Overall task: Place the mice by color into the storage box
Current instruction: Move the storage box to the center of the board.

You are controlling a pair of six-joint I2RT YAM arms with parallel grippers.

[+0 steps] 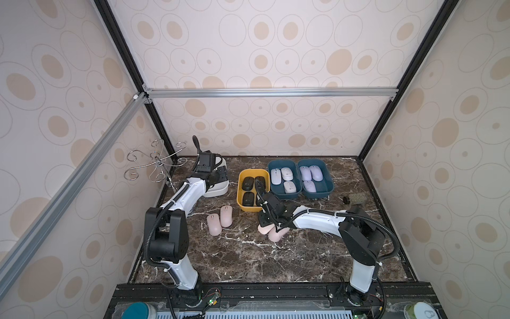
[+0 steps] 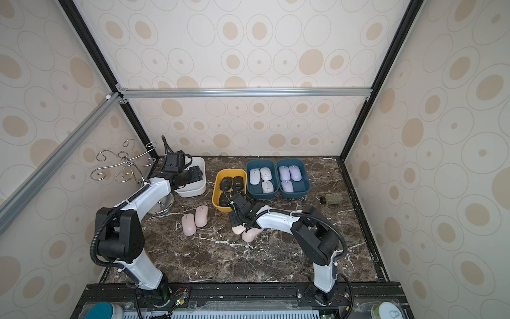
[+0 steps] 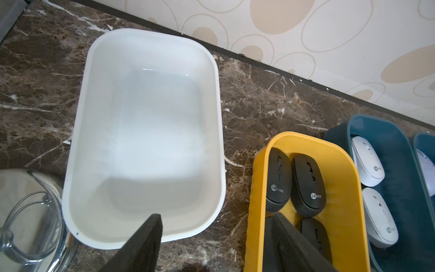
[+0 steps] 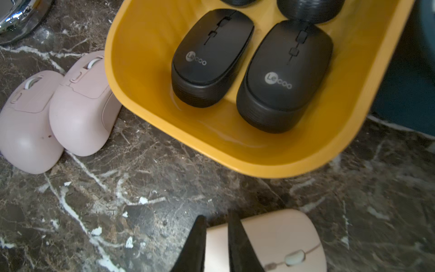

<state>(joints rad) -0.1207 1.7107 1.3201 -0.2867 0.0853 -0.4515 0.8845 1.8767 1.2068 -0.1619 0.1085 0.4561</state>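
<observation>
Two pale pink mice (image 1: 214, 224) (image 2: 189, 224) (image 4: 82, 113) lie side by side on the marble. Two more pink mice (image 1: 277, 234) (image 2: 251, 234) lie under my right gripper (image 1: 266, 222) (image 4: 216, 226). Its jaws stand only a narrow gap apart over the edge of one pink mouse (image 4: 277, 235), gripping nothing. The yellow box (image 1: 240, 193) (image 4: 235, 160) holds black mice (image 1: 247, 183). White mice (image 1: 287, 174) and lavender mice (image 1: 310, 174) fill the two blue boxes (image 1: 284, 196). My left gripper (image 1: 218, 176) (image 3: 216, 237) hangs open and empty by the empty white box (image 3: 150, 35).
A wire hook rack (image 1: 154, 163) stands at the back left, with its round metal base near the white box. A small green cylinder (image 1: 356, 199) lies at the right. Walls close in the table on three sides.
</observation>
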